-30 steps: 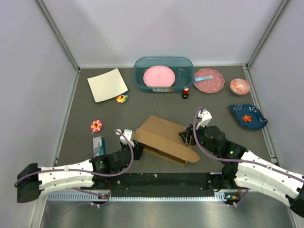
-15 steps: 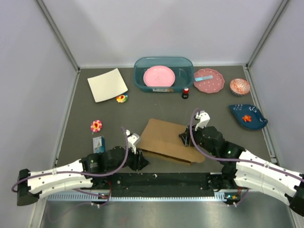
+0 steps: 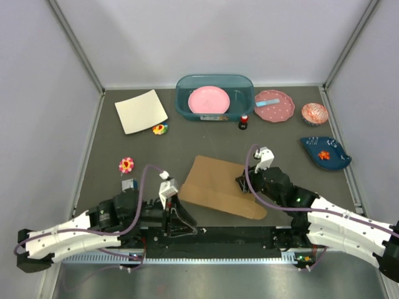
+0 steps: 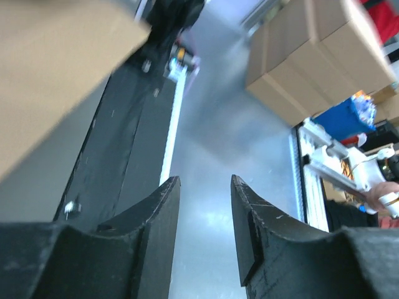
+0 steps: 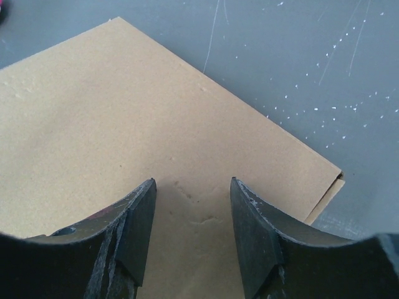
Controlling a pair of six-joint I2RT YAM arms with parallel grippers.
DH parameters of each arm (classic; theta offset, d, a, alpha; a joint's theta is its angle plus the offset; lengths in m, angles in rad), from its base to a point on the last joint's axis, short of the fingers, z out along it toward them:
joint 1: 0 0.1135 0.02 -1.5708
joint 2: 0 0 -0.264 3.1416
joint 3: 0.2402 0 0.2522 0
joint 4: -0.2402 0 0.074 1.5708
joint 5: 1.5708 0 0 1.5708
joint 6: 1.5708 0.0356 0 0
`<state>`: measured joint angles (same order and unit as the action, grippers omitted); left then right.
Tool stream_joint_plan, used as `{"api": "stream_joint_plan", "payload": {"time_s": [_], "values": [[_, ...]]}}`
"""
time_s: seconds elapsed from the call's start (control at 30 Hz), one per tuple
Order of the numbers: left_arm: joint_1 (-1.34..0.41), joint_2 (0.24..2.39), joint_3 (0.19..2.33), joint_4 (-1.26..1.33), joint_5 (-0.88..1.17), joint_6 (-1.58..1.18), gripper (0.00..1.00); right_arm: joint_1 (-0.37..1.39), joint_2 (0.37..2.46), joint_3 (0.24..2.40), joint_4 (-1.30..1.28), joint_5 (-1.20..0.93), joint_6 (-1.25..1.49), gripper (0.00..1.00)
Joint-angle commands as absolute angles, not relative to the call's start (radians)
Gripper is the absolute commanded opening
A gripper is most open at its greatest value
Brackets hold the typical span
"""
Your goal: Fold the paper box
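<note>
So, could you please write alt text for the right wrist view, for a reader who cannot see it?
The right gripper, jaws apart with nothing between them, points down at the plain brown paper box, which fills most of the view. Beyond the cardboard's corner on the right, the speckled grey table shows.

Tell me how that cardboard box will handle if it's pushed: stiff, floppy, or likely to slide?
Probably stiff: the box lies in flat panels with straight edges, though it likely hinges at its folds. Probably light, being a thin flattened sheet, so it may slide on the smooth table. Small dents suggest it marks easily.
</note>
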<state>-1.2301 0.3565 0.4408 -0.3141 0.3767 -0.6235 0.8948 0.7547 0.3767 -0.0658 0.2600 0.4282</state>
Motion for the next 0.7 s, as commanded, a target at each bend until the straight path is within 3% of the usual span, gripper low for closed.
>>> {"api": "stream_joint_plan", "payload": {"time_s": [0.0,0.27,0.37,0.5,0.67], "values": [[-1.232,0.356,0.511,-0.049,0.379,-0.575,0.45,0.905,0.765,0.348,-0.038,0.267,0.416,0.50],[-1.220,0.673,0.595,-0.008,0.207,-0.497,0.51,0.907,0.686,0.279,-0.069,0.250,0.465,0.49],[-1.125,0.762,0.594,0.043,0.167,-0.520,0.52,0.905,0.680,0.285,-0.100,0.242,0.477,0.49],[-0.848,0.801,0.529,0.109,0.193,-0.610,0.51,0.905,0.678,0.295,-0.138,0.233,0.500,0.49],[-0.695,0.845,0.509,0.011,0.097,-0.658,0.52,0.907,0.649,0.304,-0.146,0.232,0.508,0.49]]}}
